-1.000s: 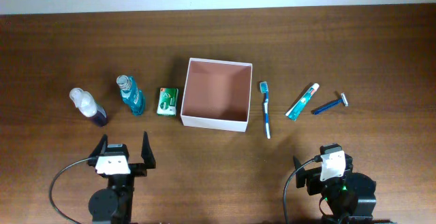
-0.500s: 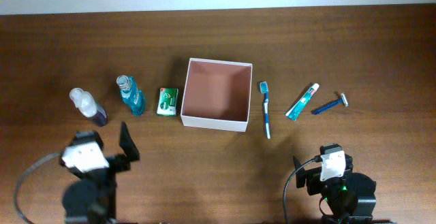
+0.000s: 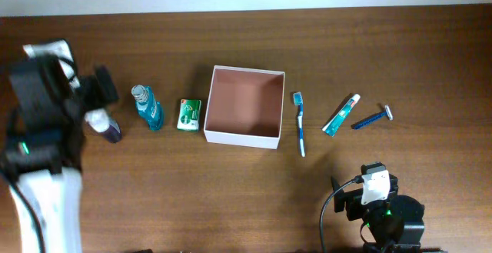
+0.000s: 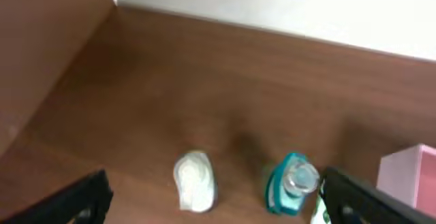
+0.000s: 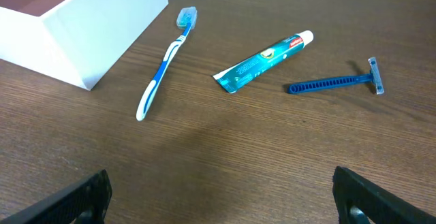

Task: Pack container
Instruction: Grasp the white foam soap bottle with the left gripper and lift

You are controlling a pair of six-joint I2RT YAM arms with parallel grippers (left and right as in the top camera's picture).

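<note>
**Container** (image 3: 240, 138): it stands at the middle of the table (image 3: 231, 207), open top up, with nothing inside. Treat it as light and thin-walled, in my judgement. It is apt to slide or flex if you knock it. Should you need to steady it, pinch one wall over the rim close to a corner, where it ought to be stiffest.

**Left gripper** (image 4: 214, 182): the fingers are spread wide and hold nothing. They hang above the white-capped bottle (image 4: 194, 188) and the blue-green bottle (image 4: 291, 183). The container lies well off to the gripper's right; only a corner of it shows in the left wrist view.

**Right gripper** (image 5: 219, 183): the fingers are spread wide and empty. The container is ahead and to the left, clear of the fingers. The toothbrush (image 5: 163, 64) lies just beside its wall, with the toothpaste tube (image 5: 262, 60) and razor (image 5: 330, 83) further right
</note>
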